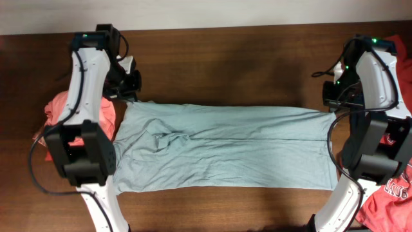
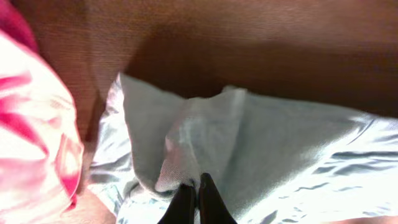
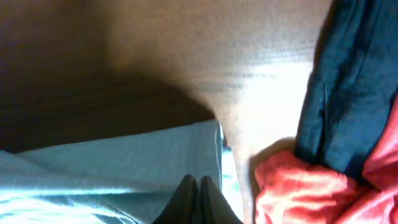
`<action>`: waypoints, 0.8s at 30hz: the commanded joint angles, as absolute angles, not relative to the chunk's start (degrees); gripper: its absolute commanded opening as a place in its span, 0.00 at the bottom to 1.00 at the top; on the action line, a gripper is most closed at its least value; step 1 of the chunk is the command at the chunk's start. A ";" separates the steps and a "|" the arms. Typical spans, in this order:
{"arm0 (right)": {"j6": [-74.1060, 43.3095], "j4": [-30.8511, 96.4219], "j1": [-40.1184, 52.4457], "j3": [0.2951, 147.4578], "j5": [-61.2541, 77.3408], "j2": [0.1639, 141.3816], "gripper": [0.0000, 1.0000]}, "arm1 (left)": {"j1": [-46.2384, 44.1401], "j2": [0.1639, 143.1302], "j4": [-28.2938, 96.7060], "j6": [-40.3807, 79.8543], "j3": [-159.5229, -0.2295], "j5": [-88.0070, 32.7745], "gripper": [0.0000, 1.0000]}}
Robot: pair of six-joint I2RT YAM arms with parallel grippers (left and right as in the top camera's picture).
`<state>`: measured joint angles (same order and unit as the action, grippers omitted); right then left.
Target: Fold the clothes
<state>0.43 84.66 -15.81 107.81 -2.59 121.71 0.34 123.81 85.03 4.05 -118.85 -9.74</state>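
Pale blue-green trousers are spread over the brown table with their far edge held up off it, waist at the left and leg ends at the right. My left gripper is at the far left corner of the waist. In the left wrist view its fingers are shut on a raised fold of the cloth. My right gripper is at the far right corner of the leg end. In the right wrist view its fingers are shut on the hem edge.
A pink-coral garment lies bunched at the left, beside the trousers. A red garment lies at the right edge, with a dark blue garment next to it. Bare wood lies behind the trousers.
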 commanded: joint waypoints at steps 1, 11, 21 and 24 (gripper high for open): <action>0.36 86.28 -17.39 108.77 -3.92 121.75 0.08 | 0.60 119.46 86.35 2.90 -119.96 -10.57 0.00; 0.16 88.99 -18.11 107.85 -3.77 121.75 0.11 | 0.60 119.26 94.50 1.65 -119.07 -9.41 0.00; -0.08 88.77 -18.13 104.79 -5.10 121.78 0.12 | 0.60 119.26 96.73 1.67 -115.61 -7.70 0.00; -0.05 88.97 -18.13 104.55 -5.23 121.78 0.12 | 0.58 119.26 96.73 1.65 -112.46 -7.73 0.00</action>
<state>0.23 88.53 -18.02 105.25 -3.68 121.73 0.36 120.11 96.49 2.57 -115.18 -8.69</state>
